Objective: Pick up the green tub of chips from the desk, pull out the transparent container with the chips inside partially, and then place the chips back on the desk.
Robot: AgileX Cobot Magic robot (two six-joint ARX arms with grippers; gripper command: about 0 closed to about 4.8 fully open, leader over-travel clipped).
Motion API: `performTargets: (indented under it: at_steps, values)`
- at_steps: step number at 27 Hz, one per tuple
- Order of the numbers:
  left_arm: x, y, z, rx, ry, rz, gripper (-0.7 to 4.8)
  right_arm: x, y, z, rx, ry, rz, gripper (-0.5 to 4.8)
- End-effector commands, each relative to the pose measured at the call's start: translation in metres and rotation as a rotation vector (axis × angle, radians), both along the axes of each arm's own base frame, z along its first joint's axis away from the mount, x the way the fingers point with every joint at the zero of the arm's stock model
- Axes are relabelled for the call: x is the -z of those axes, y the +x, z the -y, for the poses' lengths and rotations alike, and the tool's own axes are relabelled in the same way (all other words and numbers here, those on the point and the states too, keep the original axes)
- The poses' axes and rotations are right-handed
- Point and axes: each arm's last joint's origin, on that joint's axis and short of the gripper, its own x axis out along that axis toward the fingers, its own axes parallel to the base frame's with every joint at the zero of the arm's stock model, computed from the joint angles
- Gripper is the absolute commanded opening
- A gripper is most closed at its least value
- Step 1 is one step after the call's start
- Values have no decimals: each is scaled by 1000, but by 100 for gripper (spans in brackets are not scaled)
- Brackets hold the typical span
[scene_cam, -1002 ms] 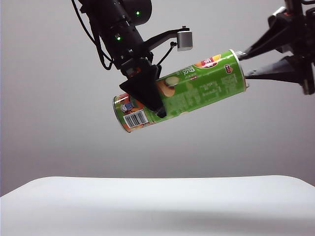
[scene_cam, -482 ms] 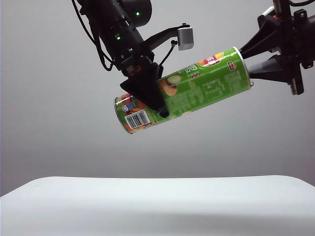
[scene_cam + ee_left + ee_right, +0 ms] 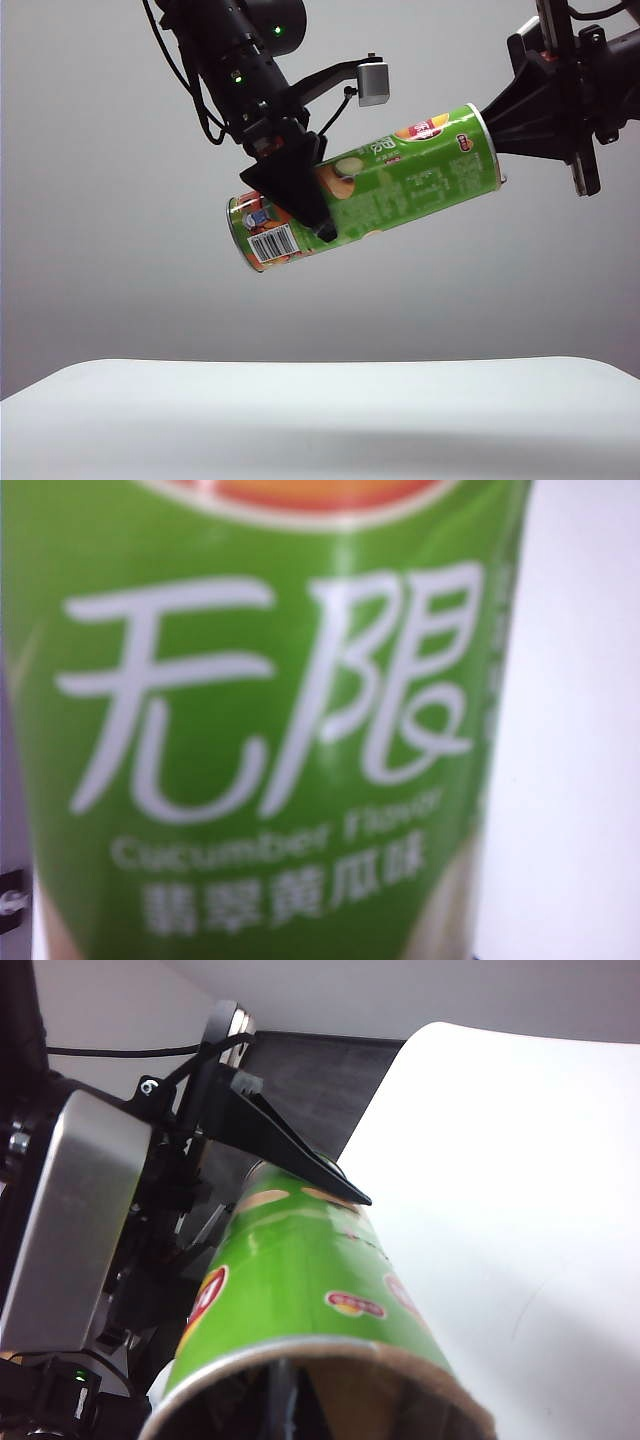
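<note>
Aloft, left tool (image 3: 300, 195) grips tilted green tub of chips (image 3: 400, 180); right tool (image 3: 497, 125) pinched inside its open mouth.

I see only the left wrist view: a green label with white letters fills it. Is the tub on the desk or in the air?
Observer: In the air. The green tub of chips hangs tilted above the desk, with its barcode end lower.
Operator: Where does the left gripper hold it?
Observer: The left gripper clamps it near the barcode end.
Operator: And the right gripper?
Observer: The right gripper is shut at the tub's raised open end. No transparent container shows outside the tub yet.
</note>
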Motion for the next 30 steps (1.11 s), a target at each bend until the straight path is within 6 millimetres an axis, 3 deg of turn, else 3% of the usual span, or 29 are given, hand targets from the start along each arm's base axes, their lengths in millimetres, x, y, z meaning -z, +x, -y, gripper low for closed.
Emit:
performTargets:
  at_steps: [1,20,26,28,30]
  values:
    - [-4,-3,-2,-3,22,6,268,-3,3,8,36,-7,37,-1]
    - [3,13,-43,-134,114,-74,268,-4,5,47,117,28,41,-1]
    - [2,14,-41,-119,74,-73,268,-4,6,45,111,28,53,-1]
    - [1,15,-39,-104,34,-71,267,-6,6,46,108,30,76,32]
    - [-1,17,-37,-99,-29,-84,267,-7,7,45,108,29,82,2]
